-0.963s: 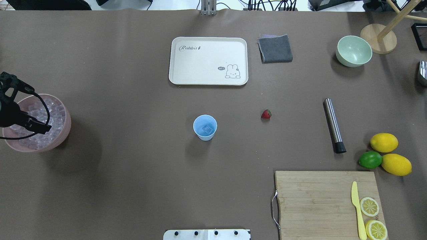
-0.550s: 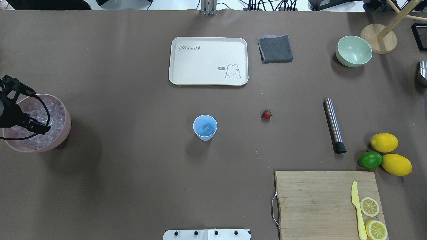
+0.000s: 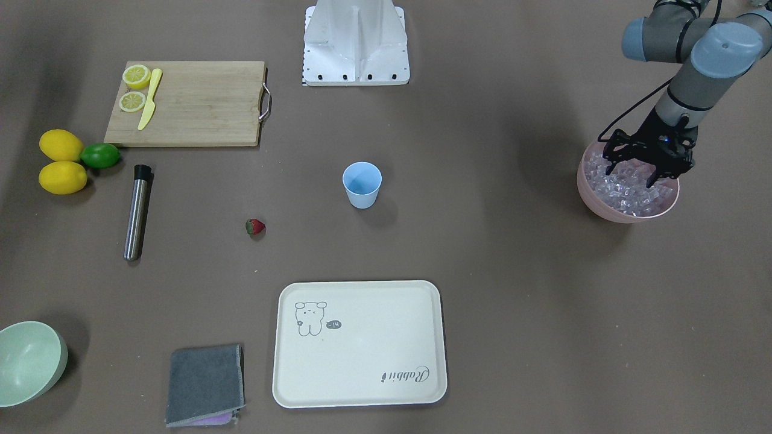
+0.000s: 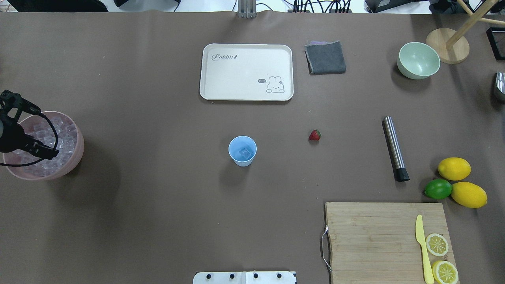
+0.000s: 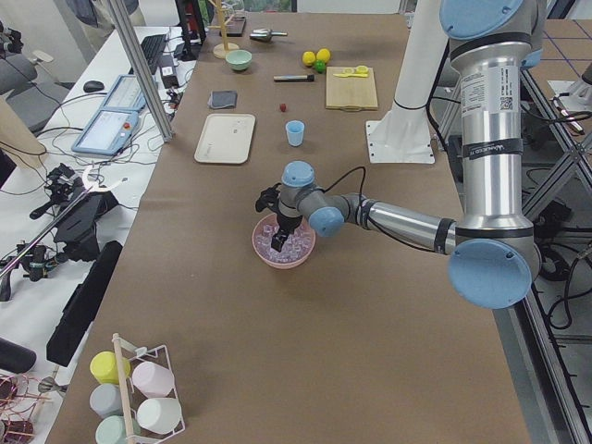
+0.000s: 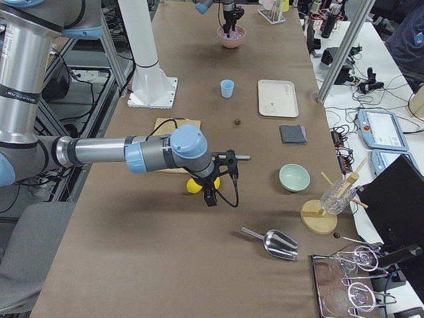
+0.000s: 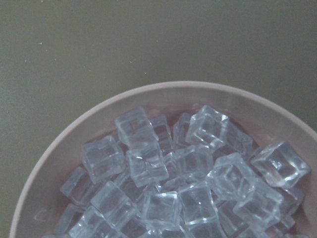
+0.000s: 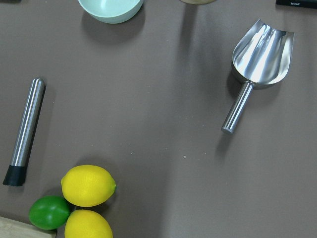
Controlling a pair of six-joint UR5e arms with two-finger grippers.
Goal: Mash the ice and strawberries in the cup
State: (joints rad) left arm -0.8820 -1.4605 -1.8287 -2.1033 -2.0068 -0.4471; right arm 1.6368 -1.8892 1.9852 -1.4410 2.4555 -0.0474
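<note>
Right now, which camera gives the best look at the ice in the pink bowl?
The left wrist view: the ice fills its lower half, single cubes distinct inside the pink bowl. Front-facing and overhead views show it smaller, partly behind the left gripper; side views, tiny; right wrist, none.

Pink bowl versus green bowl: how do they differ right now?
The pink bowl is heaped with ice; the green bowl is empty. The open left gripper hangs at the pink bowl; no gripper is at the green bowl. Both are round and stand upright.
</note>
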